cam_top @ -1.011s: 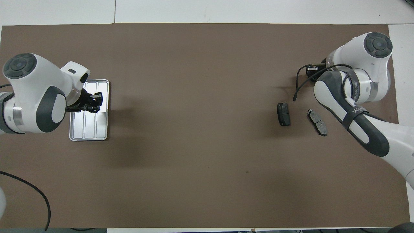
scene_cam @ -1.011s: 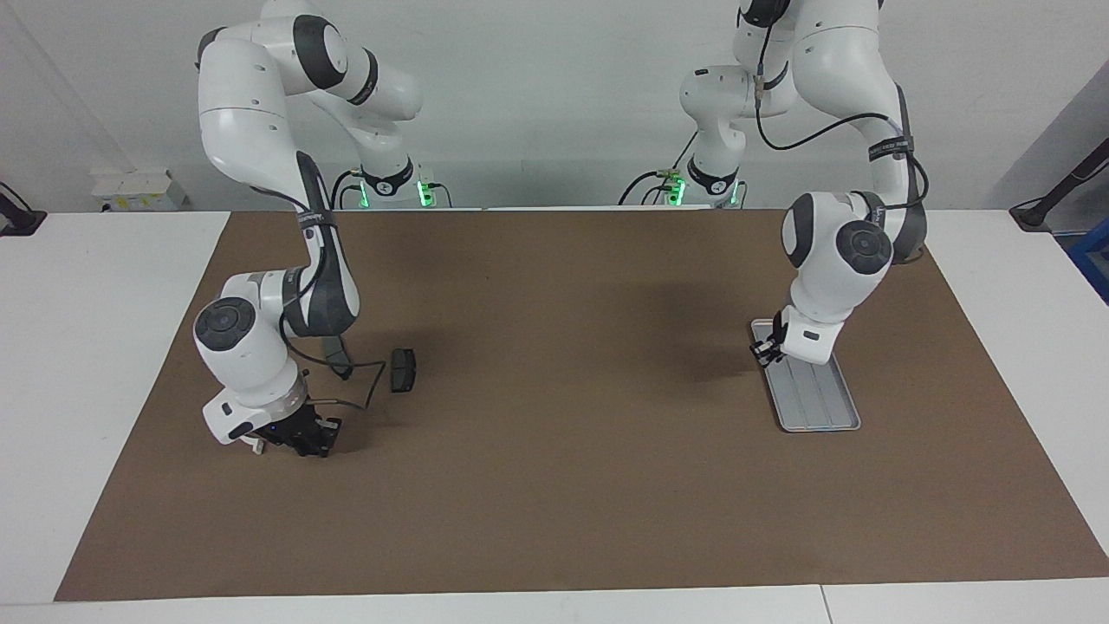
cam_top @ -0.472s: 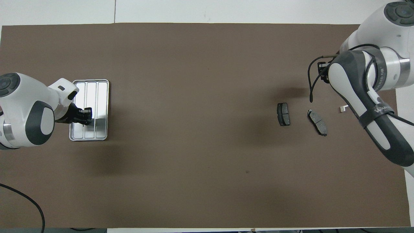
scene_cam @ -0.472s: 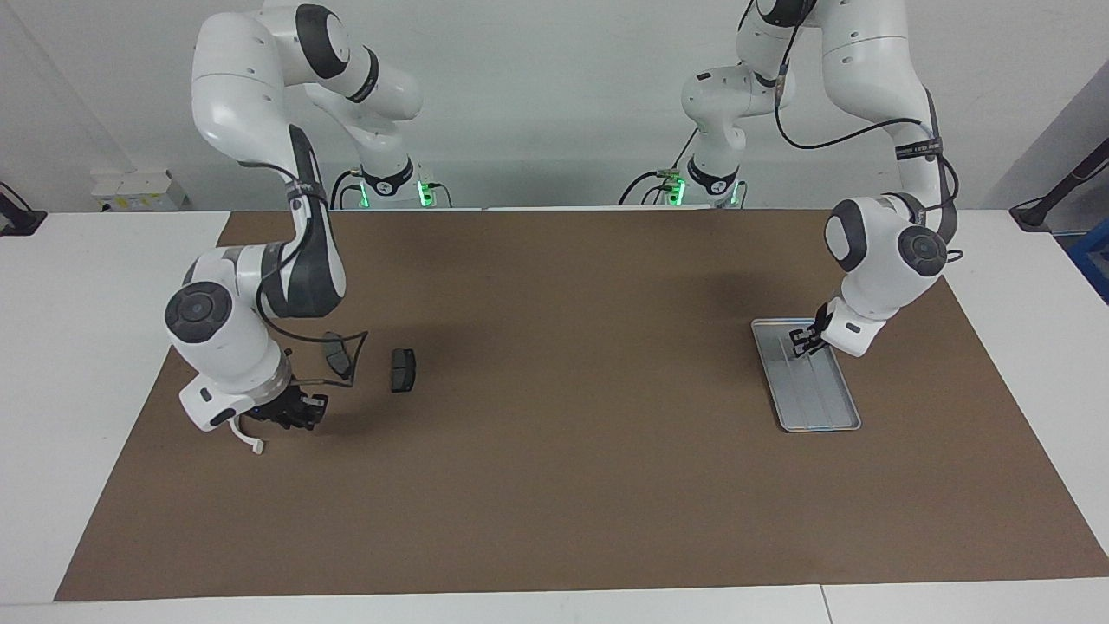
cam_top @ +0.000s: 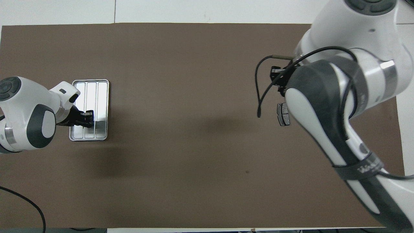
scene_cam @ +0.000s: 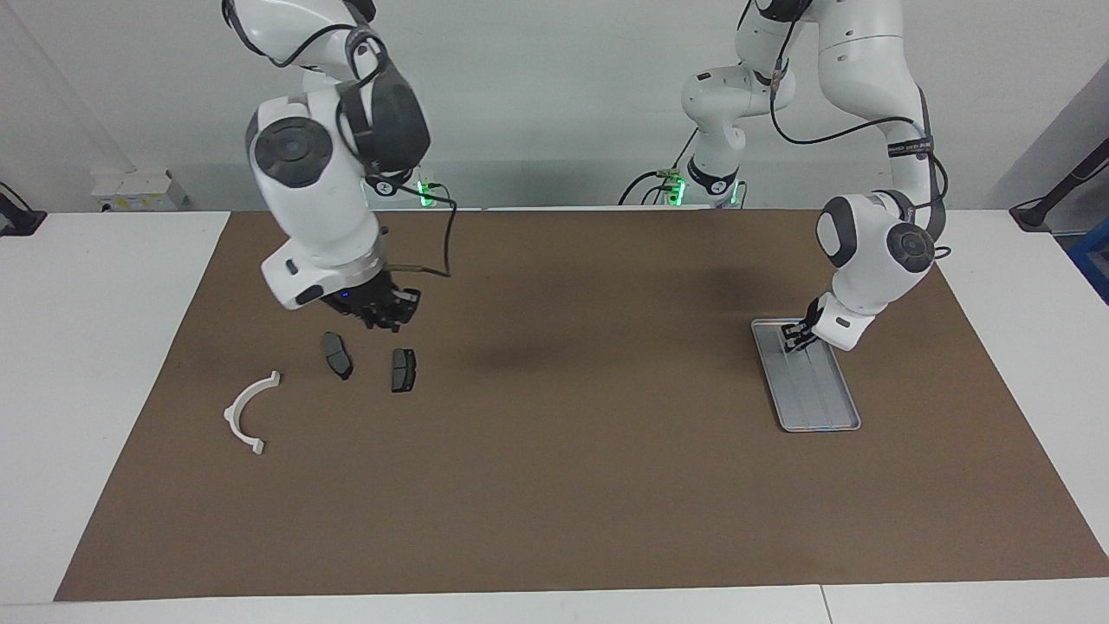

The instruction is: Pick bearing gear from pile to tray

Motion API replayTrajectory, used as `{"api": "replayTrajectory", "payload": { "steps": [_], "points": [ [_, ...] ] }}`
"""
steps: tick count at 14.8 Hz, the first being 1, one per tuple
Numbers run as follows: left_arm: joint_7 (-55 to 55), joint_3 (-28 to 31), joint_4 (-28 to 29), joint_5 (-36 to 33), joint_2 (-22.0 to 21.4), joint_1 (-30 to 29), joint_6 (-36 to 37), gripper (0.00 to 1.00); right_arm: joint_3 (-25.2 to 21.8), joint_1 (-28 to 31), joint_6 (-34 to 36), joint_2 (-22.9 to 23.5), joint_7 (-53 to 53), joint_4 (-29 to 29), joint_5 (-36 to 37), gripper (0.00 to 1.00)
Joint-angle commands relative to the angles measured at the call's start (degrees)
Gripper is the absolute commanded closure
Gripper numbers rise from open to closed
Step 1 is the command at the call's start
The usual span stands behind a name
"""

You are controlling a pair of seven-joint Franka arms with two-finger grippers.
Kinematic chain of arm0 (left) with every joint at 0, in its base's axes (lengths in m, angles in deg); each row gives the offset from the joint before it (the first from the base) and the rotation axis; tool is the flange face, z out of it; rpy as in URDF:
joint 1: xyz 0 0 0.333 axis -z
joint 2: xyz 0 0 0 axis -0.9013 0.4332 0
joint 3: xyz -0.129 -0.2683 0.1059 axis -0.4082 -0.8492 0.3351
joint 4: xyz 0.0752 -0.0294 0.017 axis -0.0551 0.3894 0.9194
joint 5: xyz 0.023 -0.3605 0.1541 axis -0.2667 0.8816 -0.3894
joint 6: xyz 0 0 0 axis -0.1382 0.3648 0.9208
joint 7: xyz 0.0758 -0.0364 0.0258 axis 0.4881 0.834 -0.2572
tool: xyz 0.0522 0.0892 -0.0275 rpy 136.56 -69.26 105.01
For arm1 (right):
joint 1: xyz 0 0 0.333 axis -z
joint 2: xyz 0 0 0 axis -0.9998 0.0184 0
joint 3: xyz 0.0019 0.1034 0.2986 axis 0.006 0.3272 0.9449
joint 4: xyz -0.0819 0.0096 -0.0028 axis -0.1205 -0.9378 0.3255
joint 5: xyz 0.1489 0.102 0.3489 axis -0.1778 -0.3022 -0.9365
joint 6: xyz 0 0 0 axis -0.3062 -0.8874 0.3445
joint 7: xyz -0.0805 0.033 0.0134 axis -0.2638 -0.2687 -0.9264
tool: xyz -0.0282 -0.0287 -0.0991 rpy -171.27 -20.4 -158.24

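The pile lies toward the right arm's end of the table: a white half-ring bracket point(scene_cam: 246, 412) and two dark grey slabs point(scene_cam: 336, 355) point(scene_cam: 403, 370). One slab point(cam_top: 283, 114) shows in the overhead view; the right arm hides the other slab and the bracket there. No tiny black round pieces show. My right gripper point(scene_cam: 381, 312) point(cam_top: 277, 79) hangs raised over the mat just above the slabs. The silver tray point(scene_cam: 819, 399) point(cam_top: 97, 94) lies toward the left arm's end. My left gripper point(scene_cam: 793, 338) point(cam_top: 86, 119) is low over the tray.
A brown mat point(scene_cam: 572, 468) covers the table, with white table point(scene_cam: 87, 364) at both ends. The right arm's cable point(cam_top: 260, 97) dangles over the mat beside the slabs. The right arm point(cam_top: 336, 106) blocks much of the overhead view.
My right arm has risen from beside the bracket and swung toward the robots, uncovering the bracket; its gripper now hangs over the slabs. My left gripper shifted slightly over the tray.
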Motion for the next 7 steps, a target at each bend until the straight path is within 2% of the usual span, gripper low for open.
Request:
{"api": "replayTrajectory", "payload": {
  "steps": [1,2,4,5,7],
  "points": [
    [1.33,-0.33,4.96,1.94,-2.82,-0.53,-4.50,0.98,0.60,-8.11,-3.79,0.49,20.82,0.32,-1.02,1.00],
    [1.33,-0.33,5.49,1.94,-2.91,-0.53,-5.12,0.91,0.60,-10.83,-5.54,0.84,25.41,0.93,-1.11,1.00],
    [1.41,-0.33,5.33,1.94,-2.92,-0.53,-5.04,0.36,0.42,-14.89,-9.59,2.06,32.19,2.24,-0.76,1.00],
    [1.33,-0.33,4.71,1.94,-2.83,-0.27,-4.61,0.23,0.42,-16.30,-12.48,3.72,34.83,3.03,-0.15,1.00],
    [1.06,-0.33,2.26,1.94,-2.39,0.08,-3.55,0.12,0.25,-18.07,-18.98,4.79,37.93,6.71,1.34,1.00]
  ]
}}
